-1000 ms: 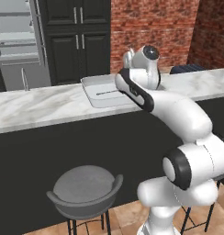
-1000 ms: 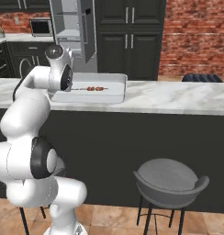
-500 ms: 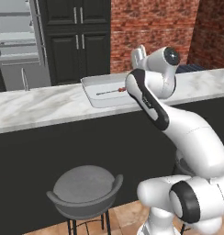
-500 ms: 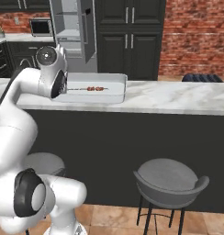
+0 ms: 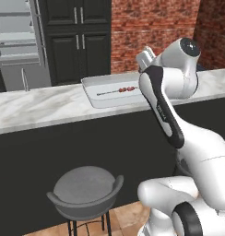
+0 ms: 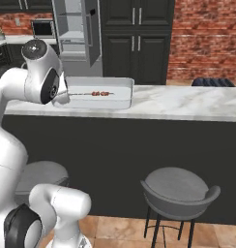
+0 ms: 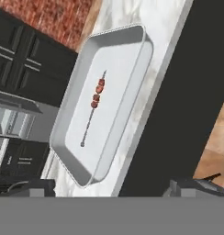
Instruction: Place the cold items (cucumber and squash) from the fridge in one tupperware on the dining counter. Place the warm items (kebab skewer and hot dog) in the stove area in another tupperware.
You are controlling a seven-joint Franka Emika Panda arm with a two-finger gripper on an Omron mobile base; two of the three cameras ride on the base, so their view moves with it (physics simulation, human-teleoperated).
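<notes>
**Arm lifts clear, skewer left lying in the tray**

Over the last second the arm has risen and swung back from the dining counter, its upper joint now high at about 1 o'clock in the left base view. I judge the kebab step finished, with the hot dog still to fetch (none is in this container).

The tupperware sits on the marble near the counter's front edge. The kebab skewer lies flat along its floor, running from 1 o'clock down to 7 o'clock in the hand view.

The gripper hangs above, jaws spread wide, holding nothing, fingertips well apart.
</notes>
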